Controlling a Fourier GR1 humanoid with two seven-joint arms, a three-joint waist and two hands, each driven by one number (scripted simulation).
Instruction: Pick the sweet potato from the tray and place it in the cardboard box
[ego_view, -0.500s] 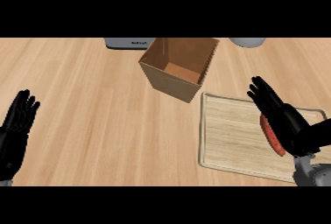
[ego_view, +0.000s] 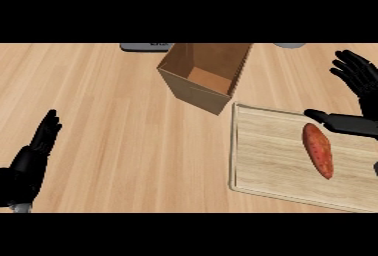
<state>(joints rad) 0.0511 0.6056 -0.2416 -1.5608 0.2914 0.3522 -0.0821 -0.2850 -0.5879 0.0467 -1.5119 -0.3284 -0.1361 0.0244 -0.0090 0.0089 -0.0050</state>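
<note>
An orange-red sweet potato lies lengthwise on the pale wooden tray at the right of the counter. My right hand is open above the tray's far right corner, fingers spread upward and thumb stretched out just beyond the potato's far end, not touching it. The open cardboard box stands left of the tray's far corner, empty as far as its inside shows. My left hand rests open at the lower left edge, fingers up.
A dark grey object sits at the far edge behind the box. A grey round item shows at the far right edge. Bare wooden counter lies between my left hand and the tray.
My right hand has lifted off the sweet potato and moved away to the far right, leaving the whole potato in sight. The left hand has moved right and turned.
</note>
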